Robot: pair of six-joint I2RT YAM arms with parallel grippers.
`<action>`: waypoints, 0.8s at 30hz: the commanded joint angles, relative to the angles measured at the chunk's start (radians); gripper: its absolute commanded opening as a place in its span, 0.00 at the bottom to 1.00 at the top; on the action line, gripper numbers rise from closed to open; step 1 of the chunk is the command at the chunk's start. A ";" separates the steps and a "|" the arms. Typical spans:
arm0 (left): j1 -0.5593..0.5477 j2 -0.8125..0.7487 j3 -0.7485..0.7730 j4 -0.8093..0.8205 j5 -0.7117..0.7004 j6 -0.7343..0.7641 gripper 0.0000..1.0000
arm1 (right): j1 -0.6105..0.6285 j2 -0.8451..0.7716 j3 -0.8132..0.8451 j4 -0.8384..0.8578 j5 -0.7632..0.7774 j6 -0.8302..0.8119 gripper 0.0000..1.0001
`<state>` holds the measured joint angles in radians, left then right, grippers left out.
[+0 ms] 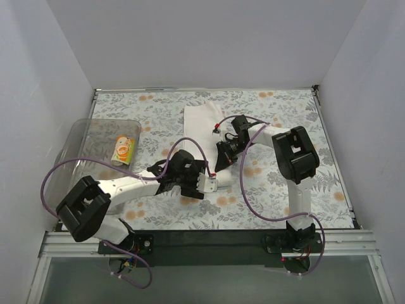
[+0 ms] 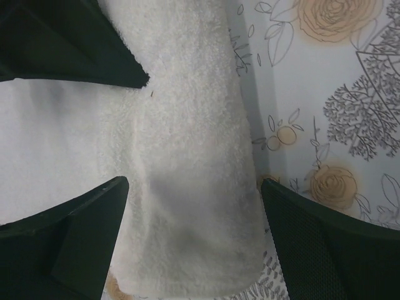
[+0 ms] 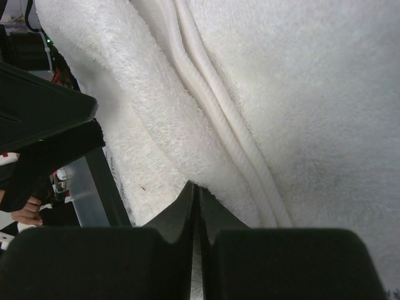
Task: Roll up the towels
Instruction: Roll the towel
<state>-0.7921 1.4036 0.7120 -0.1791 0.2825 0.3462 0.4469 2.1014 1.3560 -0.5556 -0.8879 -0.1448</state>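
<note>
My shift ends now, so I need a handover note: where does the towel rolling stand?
Left gripper: open, straddling the near end of the white towel.
Right gripper: shut, tips at a fold in that towel; whether it pinches cloth is unclear.
Small printed cloth: in the clear bin, looks rolled.
To do: roll the white towel, which is partly folded but not rolled.

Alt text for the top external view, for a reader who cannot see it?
The left arm and right arm both reach onto a white towel lying on a fern-patterned table covering. At left, a small orange-and-green cloth lies in a clear bin.
</note>
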 commanded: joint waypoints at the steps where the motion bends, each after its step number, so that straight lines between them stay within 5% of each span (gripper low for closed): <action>1: -0.044 0.024 -0.028 0.212 -0.106 -0.007 0.83 | 0.016 0.080 -0.006 0.023 0.133 -0.041 0.07; 8: -0.085 0.118 -0.072 0.293 -0.141 -0.001 0.80 | 0.015 0.106 -0.014 0.019 0.142 -0.061 0.01; 12: -0.088 0.184 -0.062 0.270 -0.167 0.005 0.68 | 0.015 0.105 -0.021 0.019 0.147 -0.070 0.01; 15: -0.078 0.257 0.054 0.049 -0.103 -0.021 0.51 | 0.016 0.088 -0.032 0.022 0.158 -0.084 0.01; 22: -0.018 0.299 0.273 -0.373 0.201 -0.159 0.30 | -0.007 -0.056 -0.069 0.045 0.225 -0.095 0.02; 24: -0.001 0.330 0.311 -0.483 0.295 -0.193 0.28 | -0.036 -0.128 -0.084 0.048 0.248 -0.099 0.12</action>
<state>-0.8055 1.6989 0.9829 -0.3458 0.3664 0.2546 0.4496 2.0396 1.3064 -0.5236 -0.8379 -0.1734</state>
